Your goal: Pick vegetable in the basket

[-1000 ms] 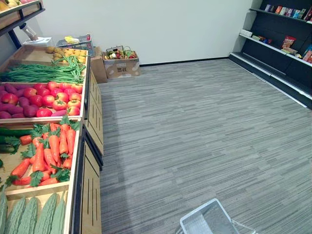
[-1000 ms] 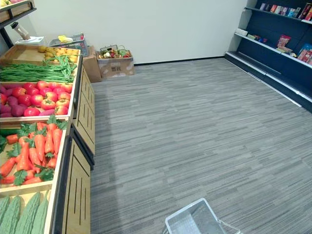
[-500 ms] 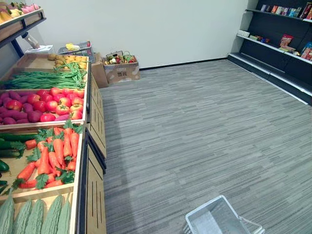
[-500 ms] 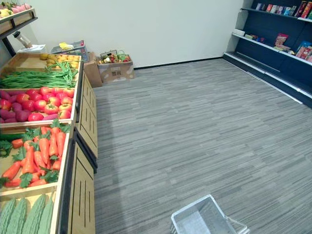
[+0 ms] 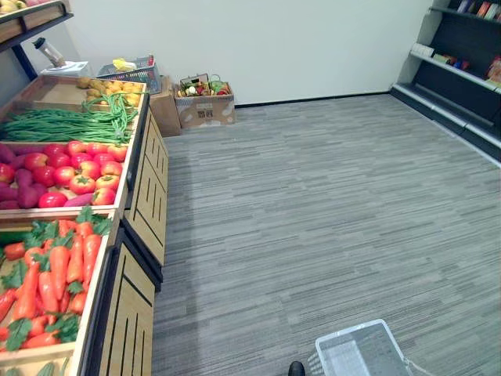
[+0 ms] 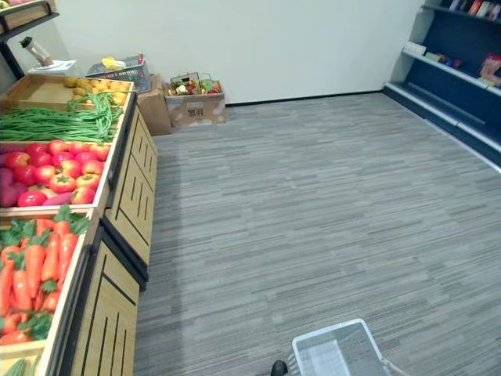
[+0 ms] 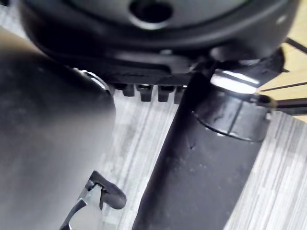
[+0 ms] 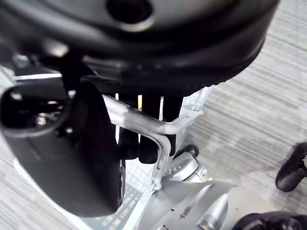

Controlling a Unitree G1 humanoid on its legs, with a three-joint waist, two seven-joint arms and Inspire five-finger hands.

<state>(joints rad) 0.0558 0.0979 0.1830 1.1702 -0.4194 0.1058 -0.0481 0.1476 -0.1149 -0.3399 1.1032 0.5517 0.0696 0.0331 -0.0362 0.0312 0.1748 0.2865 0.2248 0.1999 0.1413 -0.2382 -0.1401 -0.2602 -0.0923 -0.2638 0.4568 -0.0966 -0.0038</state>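
The right hand [image 8: 62, 153] is curled round the handle of the basket [image 5: 356, 352], which looks empty beneath it, so no picking is done yet: the carrots [image 5: 51, 274] lie untouched in their wooden crate, well off to that hand's left, and I cannot tell whether the left hand [image 7: 211, 163] is open or closed.
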